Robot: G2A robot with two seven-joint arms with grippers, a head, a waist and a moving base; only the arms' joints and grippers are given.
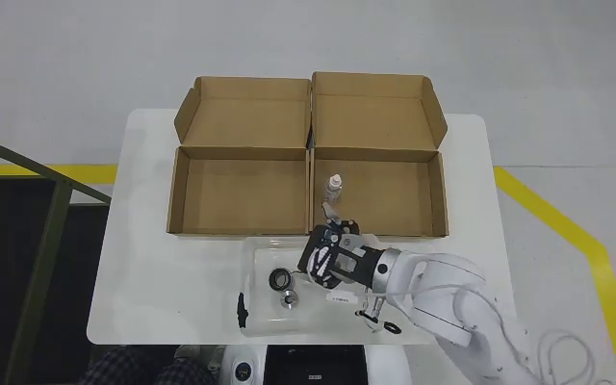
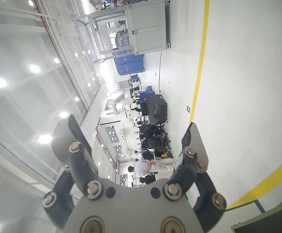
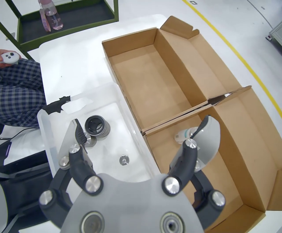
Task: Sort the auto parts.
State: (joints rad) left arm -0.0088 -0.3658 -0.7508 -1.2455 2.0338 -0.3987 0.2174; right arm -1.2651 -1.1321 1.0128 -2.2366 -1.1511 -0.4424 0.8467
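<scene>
Right gripper (image 3: 141,123) wide, empty, over clear bin (image 3: 45,132). The bin holds a black bearing (image 3: 97,125) and a small disc (image 3: 124,160). Beyond, a white part (image 3: 184,134) lies in the right box (image 3: 242,136). Left wrist view: left gripper (image 2: 131,121) wide, empty.

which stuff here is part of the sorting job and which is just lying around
Job: clear bin, black ring, metal disc, white part, empty box, second box, right gripper.
Lying about: pink bottle, green rack.
</scene>
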